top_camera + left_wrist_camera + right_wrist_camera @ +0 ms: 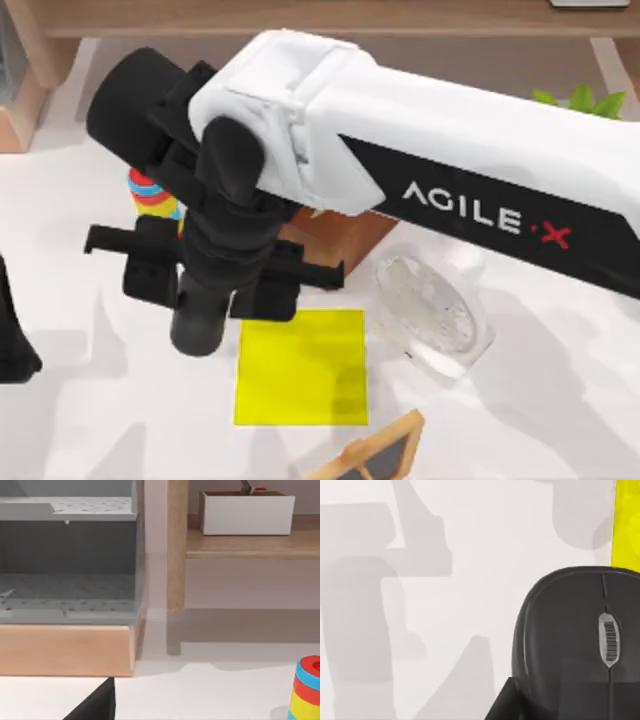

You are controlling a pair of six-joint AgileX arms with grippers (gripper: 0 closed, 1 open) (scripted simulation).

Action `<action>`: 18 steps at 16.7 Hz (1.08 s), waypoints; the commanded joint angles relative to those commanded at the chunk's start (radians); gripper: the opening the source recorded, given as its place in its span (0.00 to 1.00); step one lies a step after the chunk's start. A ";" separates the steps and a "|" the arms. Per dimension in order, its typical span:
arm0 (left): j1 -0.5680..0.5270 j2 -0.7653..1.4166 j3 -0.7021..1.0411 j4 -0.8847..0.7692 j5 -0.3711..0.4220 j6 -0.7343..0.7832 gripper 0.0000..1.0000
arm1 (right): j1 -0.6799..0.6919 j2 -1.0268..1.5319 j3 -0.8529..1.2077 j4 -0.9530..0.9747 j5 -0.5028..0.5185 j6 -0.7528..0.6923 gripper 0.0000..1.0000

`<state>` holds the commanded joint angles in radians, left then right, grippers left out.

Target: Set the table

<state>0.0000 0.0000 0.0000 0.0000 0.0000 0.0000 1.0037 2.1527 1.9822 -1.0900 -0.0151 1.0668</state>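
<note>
The white table [560, 400] carries a yellow square mat [300, 370] near the front centre. My right arm reaches across from the right, and its gripper [215, 290] hangs high over the table just left of the mat. In the right wrist view a black computer mouse [570, 630] with a scroll wheel sits close under the camera, held in this gripper above the table [470, 555]. It is left of the mat [627, 525]. My left gripper [12, 345] is parked at the left edge.
A coloured ring stack [150, 195] [307, 690] stands behind the right gripper. A brown wooden box [335, 235], a clear glass dish [430, 310] and a small framed chalkboard [375, 455] lie around the mat. A wooden shelf unit [175, 545] holding a white box [245, 512] lines the back.
</note>
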 joint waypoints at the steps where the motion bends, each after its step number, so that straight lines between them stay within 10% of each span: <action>1: 0.000 0.000 0.000 0.000 0.000 0.000 1.00 | 0.000 -0.006 0.011 -0.008 -0.009 0.016 0.00; 18: 0.000 0.000 0.000 0.000 0.000 0.000 1.00 | -0.074 0.076 -0.215 0.078 0.093 -0.151 0.00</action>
<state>0.0000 0.0000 0.0000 0.0000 0.0000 0.0000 0.9294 2.2288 1.7671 -1.0124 0.0777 0.9158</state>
